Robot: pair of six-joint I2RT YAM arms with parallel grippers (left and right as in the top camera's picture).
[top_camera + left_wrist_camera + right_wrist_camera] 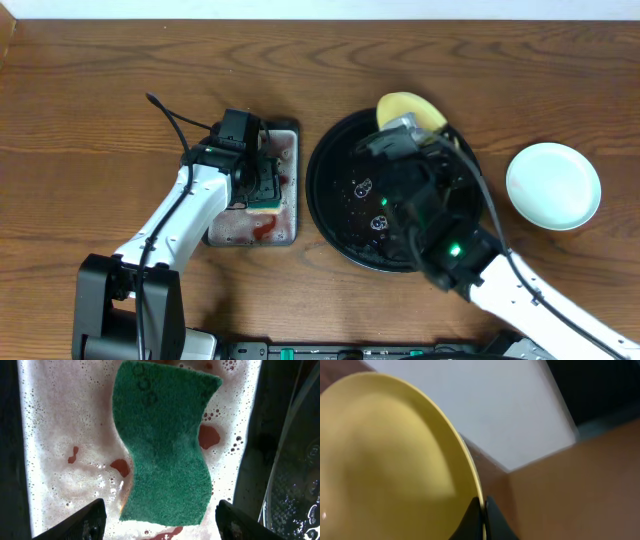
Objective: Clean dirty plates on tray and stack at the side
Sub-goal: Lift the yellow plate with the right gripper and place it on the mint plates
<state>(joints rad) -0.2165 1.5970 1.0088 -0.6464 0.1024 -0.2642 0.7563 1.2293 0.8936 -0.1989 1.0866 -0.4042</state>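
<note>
Yellow plate (390, 460) pinched at rim by right tool (483, 510), presumably being carried to the white plate; sponge (162, 435) beneath spread left tool (165, 519).

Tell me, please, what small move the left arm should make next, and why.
Probably lower the left gripper and close it on the green sponge: its fingers stand open either side of the sponge lying in the foamy grey metal tray, and the right gripper is shut on the tilted pale yellow round plate over the large black round tray.
</note>
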